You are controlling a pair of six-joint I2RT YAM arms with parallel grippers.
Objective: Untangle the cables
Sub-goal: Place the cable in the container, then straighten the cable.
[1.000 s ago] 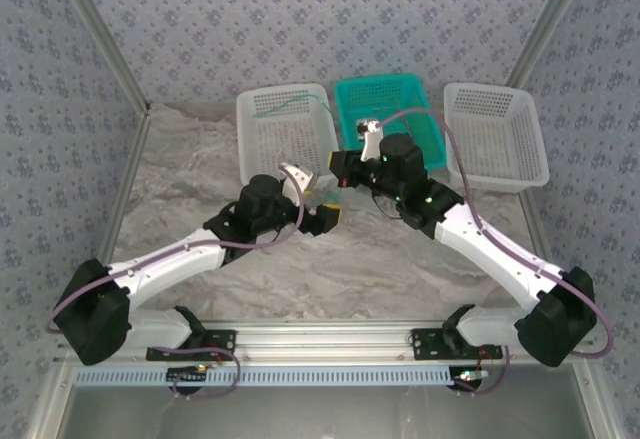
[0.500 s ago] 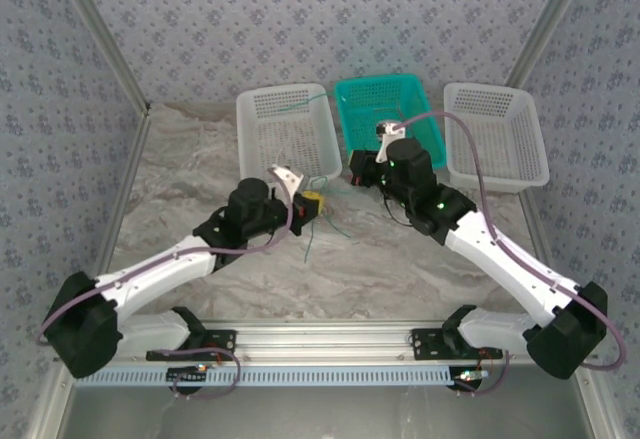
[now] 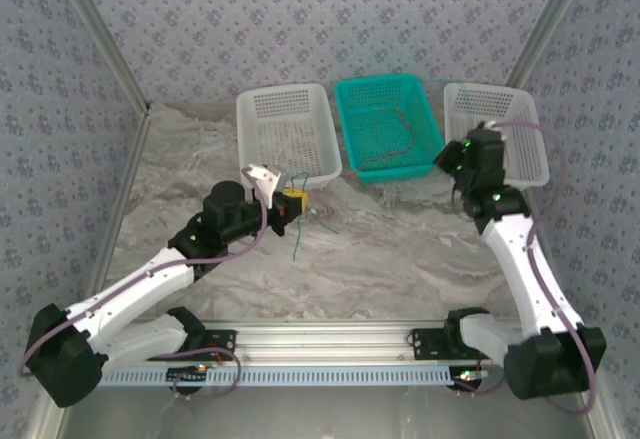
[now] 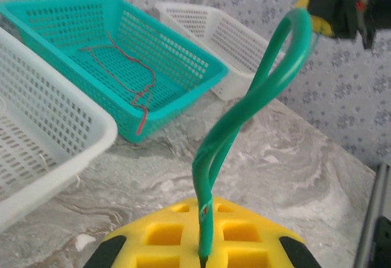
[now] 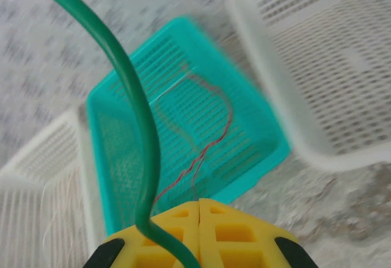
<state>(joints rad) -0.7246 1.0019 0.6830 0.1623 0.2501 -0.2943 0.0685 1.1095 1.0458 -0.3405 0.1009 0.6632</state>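
Observation:
My left gripper (image 3: 293, 203) is over the marble table in front of the left white basket (image 3: 250, 109). It is shut on a green cable (image 4: 256, 91), whose doubled loop rises from the yellow pads (image 4: 177, 231) while its ends dangle toward the table (image 3: 297, 244). My right gripper (image 3: 444, 159) hangs between the teal basket (image 3: 346, 129) and the right white basket (image 3: 536, 154), jaws shut. A green cable (image 5: 131, 91) comes out of them and runs up out of the view. A thin red cable (image 3: 400, 139) lies in the teal basket (image 5: 98, 158).
The three baskets stand in a row at the back of the table. A fine whitish wire (image 5: 54, 219) lies in the left white basket. Patterned walls and metal frame posts close in the sides. Open marble lies between the arms.
My right gripper has left the teal basket and swung right toward the right white basket. My left gripper has drawn back to the left with the green cable hanging from it.

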